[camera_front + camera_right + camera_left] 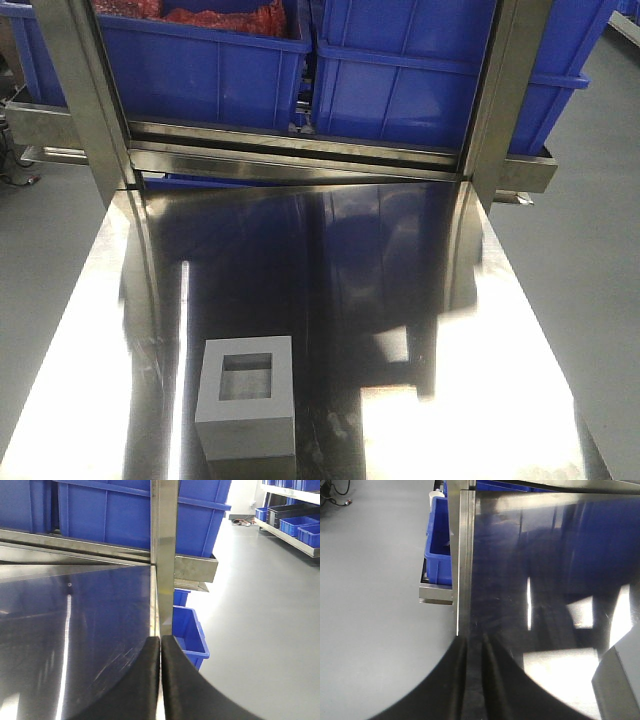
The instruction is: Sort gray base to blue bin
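The gray base point(247, 400) stands on the steel table point(400, 300) near its front edge, left of centre, with its square recess facing up. One of its corners shows at the right edge of the left wrist view point(620, 680). Two large blue bins sit on a rack behind the table: the left blue bin point(200, 70) holds red items, the right blue bin point(440, 90) shows only its outer wall. My left gripper point(475, 640) hovers over the table's left edge, with a narrow gap between its fingers and nothing in it. My right gripper point(160, 639) is shut and empty over the table's right edge.
Two steel uprights point(85, 100) point(500, 100) flank the rack in front of the bins. A smaller blue bin point(187, 630) sits low beside the table's right side, another point(437, 545) by its left side. Shelves with more bins point(295, 525) stand far right across the gray floor.
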